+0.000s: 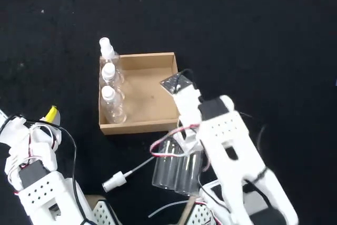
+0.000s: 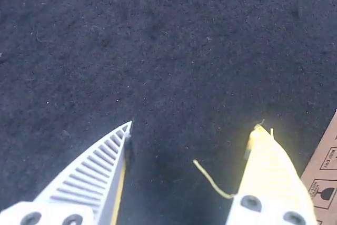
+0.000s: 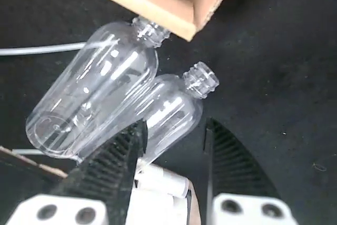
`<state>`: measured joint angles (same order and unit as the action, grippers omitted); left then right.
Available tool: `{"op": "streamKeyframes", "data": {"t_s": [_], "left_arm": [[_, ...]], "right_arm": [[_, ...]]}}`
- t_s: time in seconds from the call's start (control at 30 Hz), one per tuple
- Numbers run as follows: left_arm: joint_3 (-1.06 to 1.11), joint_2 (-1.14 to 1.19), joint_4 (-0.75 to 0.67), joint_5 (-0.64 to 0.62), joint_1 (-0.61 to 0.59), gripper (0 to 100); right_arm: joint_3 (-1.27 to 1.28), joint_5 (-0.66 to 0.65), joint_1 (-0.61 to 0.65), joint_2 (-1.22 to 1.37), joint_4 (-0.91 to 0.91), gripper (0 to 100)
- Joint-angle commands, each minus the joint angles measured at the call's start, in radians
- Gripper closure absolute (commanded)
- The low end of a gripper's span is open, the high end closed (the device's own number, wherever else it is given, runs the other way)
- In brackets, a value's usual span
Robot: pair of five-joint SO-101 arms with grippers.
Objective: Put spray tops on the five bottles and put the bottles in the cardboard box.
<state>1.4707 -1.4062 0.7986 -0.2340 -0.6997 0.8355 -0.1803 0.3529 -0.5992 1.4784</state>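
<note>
Fingers (image 3: pixel 118 156) of the right gripper (image 3: pixel 176 127) stand apart with nothing gripped at their tips, poised just over the nearer of the two bare bottles (image 1: pixel 176 175). A white piece (image 3: pixel 158 180) sits low between them; I cannot tell whether it is a spray top or part of the gripper. The left gripper (image 2: pixel 194 126) is also spread wide and empty, over bare table (image 1: pixel 263 51) just beside the cardboard box (image 1: pixel 152 56).

Three capped bottles (image 1: pixel 111 93) already stand along one wall inside the box. The two bare bottles lie on their sides, touching each other, with their open necks pointing toward a corner of the box. A loose spray top (image 1: pixel 115 183) with its long tube lies on the table near them.

By my reading, the fourth bottle is the step in hand. The next move likely calls for closing on one bottle's body without nudging its neighbour. That bottle must then be stood upright and held steady. The left gripper would then fetch the loose top and thread its tube down the narrow neck.
</note>
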Motion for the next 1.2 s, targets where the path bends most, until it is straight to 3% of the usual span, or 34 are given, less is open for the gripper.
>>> {"op": "streamKeyframes", "data": {"t_s": [0.0,0.17,0.4,0.67,0.8,1.03,1.17], "left_arm": [[-0.012,-0.002,-0.023,0.002,-0.007,69],[-0.012,-0.002,-0.023,0.002,-0.007,69],[-0.012,-0.002,-0.023,0.002,-0.007,69],[-0.012,-0.002,-0.023,0.002,-0.008,69],[-0.012,-0.002,-0.023,0.002,-0.012,69],[-0.012,-0.002,-0.023,0.002,-0.010,69],[-0.012,-0.002,-0.023,0.002,-0.008,69]], "right_arm": [[0.018,0.017,-0.043,-0.058,-0.028,83.4],[-0.008,0.100,-0.028,0.087,-0.014,82.7],[-0.085,0.098,0.115,0.285,0.037,66.0],[-0.090,0.057,0.084,0.321,0.034,74.9],[-0.091,-0.031,-0.040,0.318,0.035,80.9],[-0.104,-0.322,-0.419,0.314,0.040,81.0],[-0.153,-0.425,-0.603,0.315,0.034,81.0]]}}
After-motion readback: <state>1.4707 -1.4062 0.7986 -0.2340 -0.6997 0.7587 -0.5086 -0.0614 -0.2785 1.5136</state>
